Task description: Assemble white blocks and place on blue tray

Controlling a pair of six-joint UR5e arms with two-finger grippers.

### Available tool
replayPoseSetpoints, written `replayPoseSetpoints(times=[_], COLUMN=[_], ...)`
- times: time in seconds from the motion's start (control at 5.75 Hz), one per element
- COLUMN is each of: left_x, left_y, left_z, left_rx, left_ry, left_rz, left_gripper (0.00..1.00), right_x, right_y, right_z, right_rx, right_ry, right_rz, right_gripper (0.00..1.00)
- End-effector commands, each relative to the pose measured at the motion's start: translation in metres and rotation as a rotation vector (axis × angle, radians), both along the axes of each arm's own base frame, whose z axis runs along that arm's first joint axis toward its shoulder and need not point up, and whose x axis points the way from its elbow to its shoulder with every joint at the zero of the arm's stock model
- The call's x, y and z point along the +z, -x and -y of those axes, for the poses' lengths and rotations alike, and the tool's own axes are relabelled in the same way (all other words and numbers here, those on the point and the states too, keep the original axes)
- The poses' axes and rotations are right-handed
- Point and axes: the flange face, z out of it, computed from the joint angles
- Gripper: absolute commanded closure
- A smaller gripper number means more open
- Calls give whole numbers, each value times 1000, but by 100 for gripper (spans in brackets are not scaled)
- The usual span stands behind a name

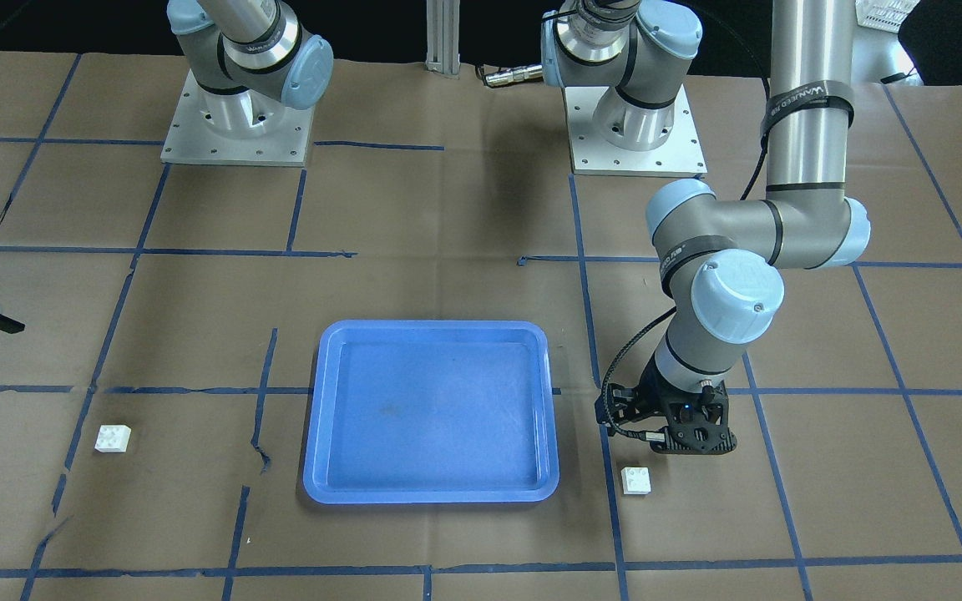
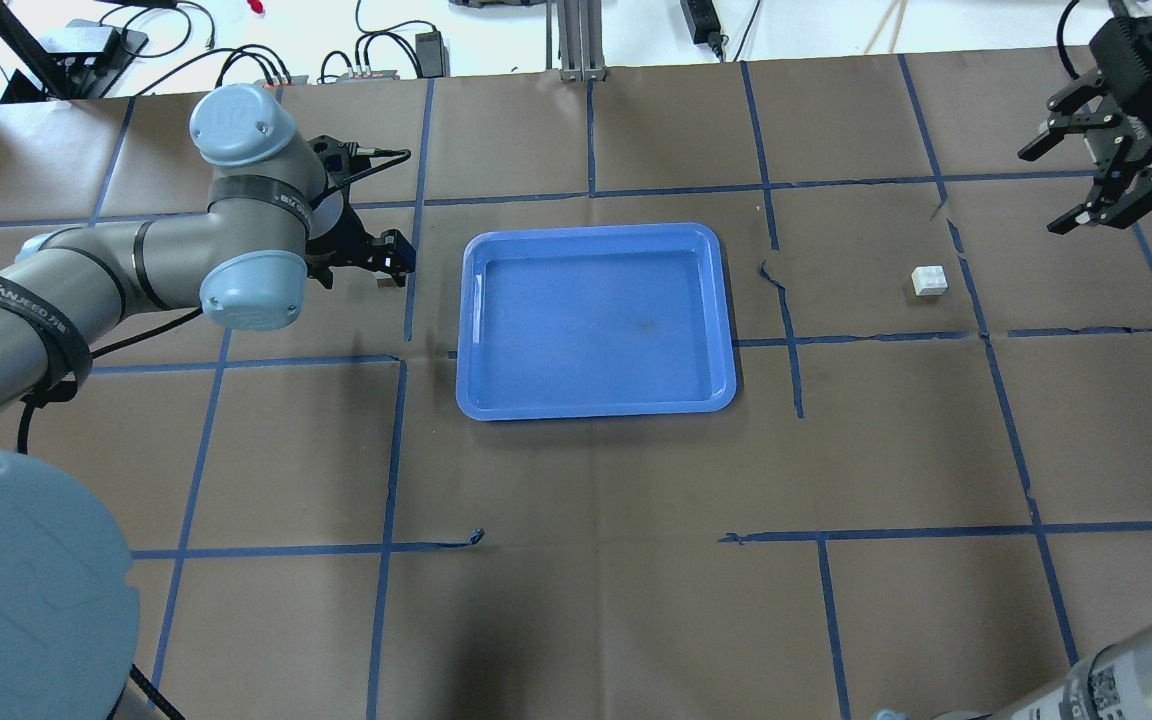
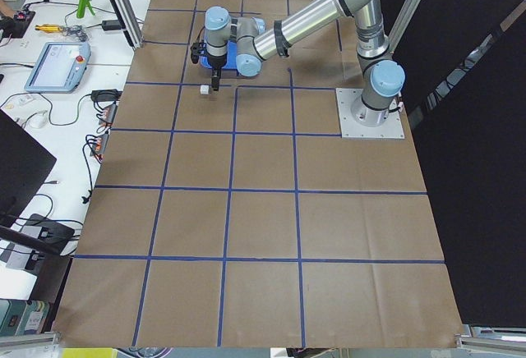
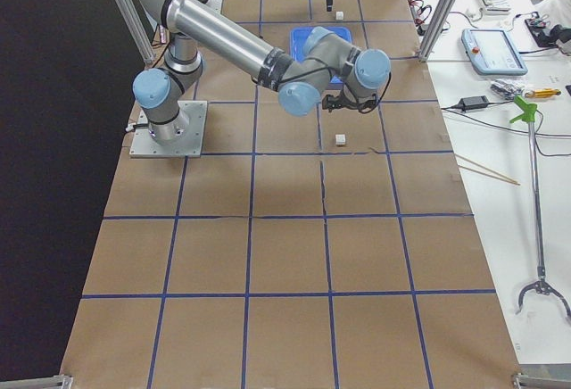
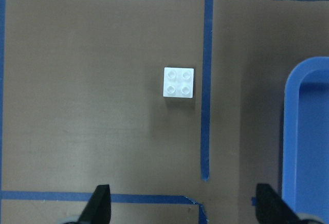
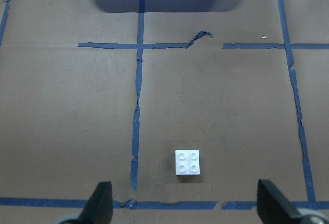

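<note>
Taped brown paper: the front view shows both white blocks flanking the blue tray; overhead, the left arm partly masks one. Left gripper and right gripper gape wide. Strap reads "WANJEED".

Blue tray flat, white blocks (studs up) flanking it, unjoined

Near right arm stretches over surface. Right gripper near block, apart from it. Tray partly hidden behind arm. Far left gripper near second block.
</note>
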Motion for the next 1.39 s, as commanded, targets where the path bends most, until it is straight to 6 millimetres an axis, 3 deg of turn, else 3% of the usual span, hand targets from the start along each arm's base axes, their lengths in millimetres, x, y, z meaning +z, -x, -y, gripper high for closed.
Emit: replayPoseSetpoints(times=[0.0, 0.17, 0.35, 0.52, 0.7, 0.87, 1.22], left_x=[-23, -24, -27, -31, -31, -28, -2], left_y=[-1, -2, -1, -1, 2, 2, 1], left_z=[25, 32, 31, 29, 29, 31, 37], left_rx=[-10, -9, -9, -11, -15, -36, -199], left_ry=[28, 31, 22, 10, 13, 21, 79], left_rz=[2, 2, 0, -2, -31, -27, 6], left_gripper=[1, 1, 8, 44, 60, 82, 84], right_x=[-98, -132, -154, -170, -180, -185, -193], right_y=[36, 39, 40, 31, 28, 21, 14], right_z=[13, 18, 20, 15, 12, 10, 4], right_rx=[0, -17, -18, -39, -44, -38, -37], right_ry=[-13, -25, -13, 2, 38, 48, 31], right_rz=[186, 244, 239, 289, 291, 284, 294], right_gripper=[0, 0, 0, 0, 0, 0, 0])
